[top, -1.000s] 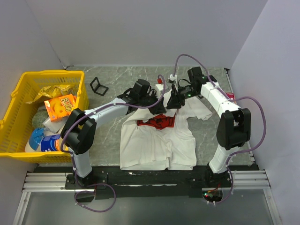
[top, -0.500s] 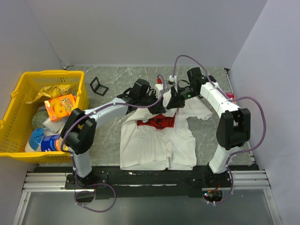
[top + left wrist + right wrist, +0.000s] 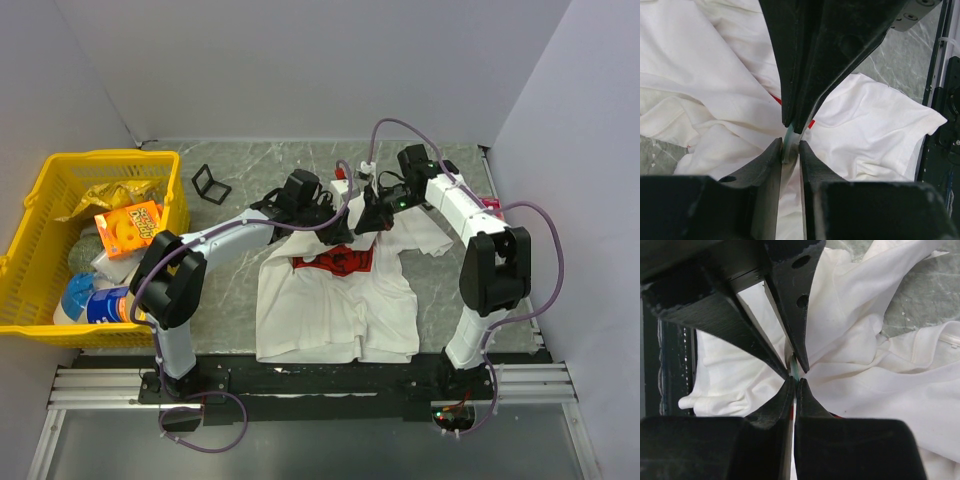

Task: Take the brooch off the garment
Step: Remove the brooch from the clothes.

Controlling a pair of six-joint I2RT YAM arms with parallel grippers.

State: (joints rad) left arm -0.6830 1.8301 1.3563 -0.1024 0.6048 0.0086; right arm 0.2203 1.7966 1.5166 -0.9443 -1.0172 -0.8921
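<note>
Toward 12 o'clock on the shirt point(image 3: 335, 300), spread on the bench point(image 3: 225, 290), left fingers point(image 3: 767, 160) and right fingers point(image 3: 780, 400) both pinch narrow on a thin, pale-green brooch point(image 3: 789, 142). Likely light, stiff and slippery; the soft cloth would probably lift with it, so hold the rigid edge.
</note>
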